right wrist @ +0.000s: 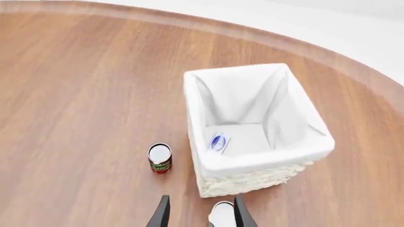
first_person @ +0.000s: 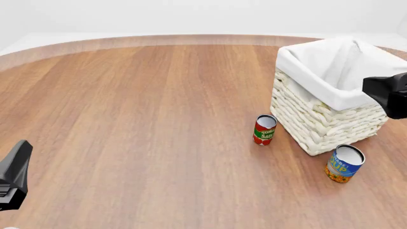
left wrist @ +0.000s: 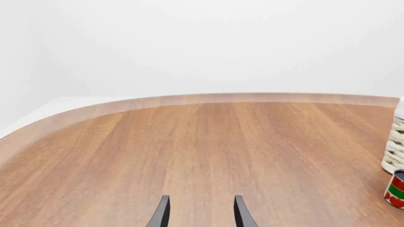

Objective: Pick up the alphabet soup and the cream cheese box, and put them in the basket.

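Note:
The cream cheese box, small, white and blue, lies flat on the cloth floor inside the basket. In the front view the basket stands at the right, and the box is hidden by its wall. The alphabet soup, a blue and yellow can with a pale top, stands upright on the table just in front of the basket. In the right wrist view the soup's top shows between the fingers of my right gripper, which hangs open high above it. My left gripper is open and holds nothing, low over bare wood at the table's left.
A slimmer red and green can stands upright just left of the basket. It also shows at the edge of the left wrist view as the red can. The right arm overlaps the basket's right side. The table's curved far edge runs behind.

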`<action>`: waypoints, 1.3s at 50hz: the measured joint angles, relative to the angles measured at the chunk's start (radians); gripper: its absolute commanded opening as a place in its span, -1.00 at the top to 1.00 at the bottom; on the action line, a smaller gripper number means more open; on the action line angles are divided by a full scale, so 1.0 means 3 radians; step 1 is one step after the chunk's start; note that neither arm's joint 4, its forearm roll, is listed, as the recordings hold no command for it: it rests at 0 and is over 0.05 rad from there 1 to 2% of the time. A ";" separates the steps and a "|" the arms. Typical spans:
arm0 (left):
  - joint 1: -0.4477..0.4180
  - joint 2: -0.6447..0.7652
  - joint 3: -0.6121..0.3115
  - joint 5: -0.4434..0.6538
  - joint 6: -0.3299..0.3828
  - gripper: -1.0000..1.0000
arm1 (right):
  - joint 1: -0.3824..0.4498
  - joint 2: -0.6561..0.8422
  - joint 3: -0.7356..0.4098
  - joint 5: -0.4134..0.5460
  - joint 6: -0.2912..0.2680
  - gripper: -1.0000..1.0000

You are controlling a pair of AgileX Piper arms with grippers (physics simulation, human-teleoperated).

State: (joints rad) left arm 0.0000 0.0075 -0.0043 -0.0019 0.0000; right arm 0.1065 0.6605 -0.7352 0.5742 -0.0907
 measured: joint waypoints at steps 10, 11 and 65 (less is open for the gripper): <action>0.0000 0.0000 0.0000 0.0000 0.0000 -1.00 | -0.0009 -0.0190 0.0093 0.0183 0.0039 -1.00; 0.0000 0.0000 0.0000 0.0000 0.0000 -1.00 | -0.0008 -0.0205 0.0101 0.0200 0.0042 -1.00; 0.0000 0.0000 0.0000 0.0000 0.0000 -1.00 | -0.0108 -0.0471 0.0637 0.0509 0.0128 -1.00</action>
State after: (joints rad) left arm 0.0000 0.0075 -0.0043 -0.0019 0.0000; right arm 0.0741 0.5191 -0.5441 0.7268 -0.0524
